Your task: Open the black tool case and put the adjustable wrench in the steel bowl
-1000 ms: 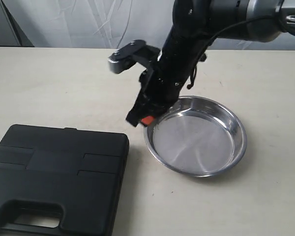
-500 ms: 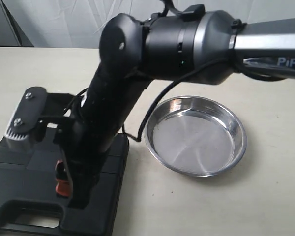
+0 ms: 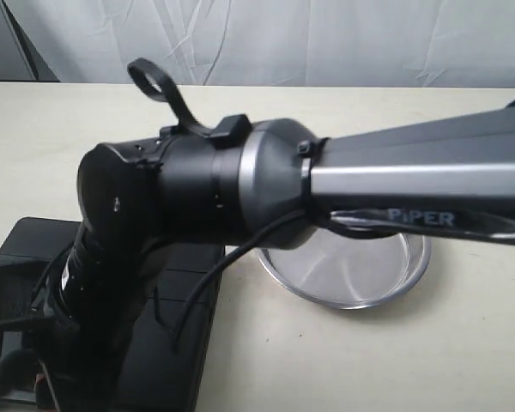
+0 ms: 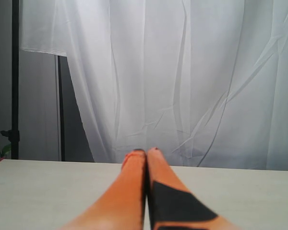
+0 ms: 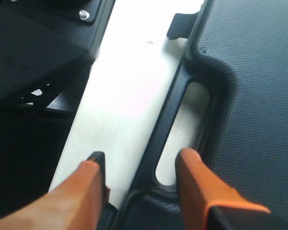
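Observation:
The black tool case (image 3: 34,245) lies closed at the front left of the table, mostly covered by my right arm (image 3: 240,197). In the right wrist view my right gripper (image 5: 140,158) is open, with the case's handle bar (image 5: 169,117) below its orange fingers (image 5: 192,182); one finger is above the handle opening and the other is outside the case edge. The steel bowl (image 3: 360,279) sits right of the case, half hidden by the arm, and its visible part holds nothing. No adjustable wrench shows. My left gripper (image 4: 145,152) is shut on nothing and points at a white curtain.
A black latch tab (image 5: 180,24) sticks out from the case edge further along from the handle. Dark robot base parts (image 5: 33,57) stand off the table's front edge, beside the case. A loose black cable (image 3: 154,81) loops above the right arm.
My right arm has swung from beside the bowl leftward over the tool case, and its gripper is now above the handle. The case and the bowl have not moved.

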You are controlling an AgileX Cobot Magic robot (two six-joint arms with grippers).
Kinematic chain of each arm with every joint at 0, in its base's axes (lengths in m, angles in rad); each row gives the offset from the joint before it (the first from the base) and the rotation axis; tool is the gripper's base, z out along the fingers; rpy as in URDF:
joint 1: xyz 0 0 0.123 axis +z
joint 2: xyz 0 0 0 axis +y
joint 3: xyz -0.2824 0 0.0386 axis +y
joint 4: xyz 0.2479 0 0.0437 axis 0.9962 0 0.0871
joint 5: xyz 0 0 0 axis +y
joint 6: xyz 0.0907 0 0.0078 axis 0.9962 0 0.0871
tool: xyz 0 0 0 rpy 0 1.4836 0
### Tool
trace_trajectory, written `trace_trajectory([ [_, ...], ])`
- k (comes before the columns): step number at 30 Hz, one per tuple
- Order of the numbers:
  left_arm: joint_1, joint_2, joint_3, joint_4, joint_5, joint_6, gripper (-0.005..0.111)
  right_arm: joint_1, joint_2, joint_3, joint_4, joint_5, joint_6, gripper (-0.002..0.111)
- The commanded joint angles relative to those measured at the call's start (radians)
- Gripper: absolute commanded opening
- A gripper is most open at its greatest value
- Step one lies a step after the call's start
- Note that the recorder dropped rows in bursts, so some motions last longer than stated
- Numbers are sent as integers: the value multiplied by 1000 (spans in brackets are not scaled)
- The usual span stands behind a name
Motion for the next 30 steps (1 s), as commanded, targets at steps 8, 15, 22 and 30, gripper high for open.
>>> trace_trajectory([
  [8, -8, 5, -4, 2, -5, -2, 0, 18, 64, -7, 19, -91, 3, 46],
  [15, -8, 5, -4, 2, -5, -2, 0, 28, 98, -7, 24, -91, 3, 46],
  [22, -8, 5, -4, 2, -5, -2, 0, 39, 123, -7, 28, -94, 10, 46],
  [30, -8, 5, -4, 2, -5, -2, 0, 42, 129, -7, 47, -99, 10, 46],
])
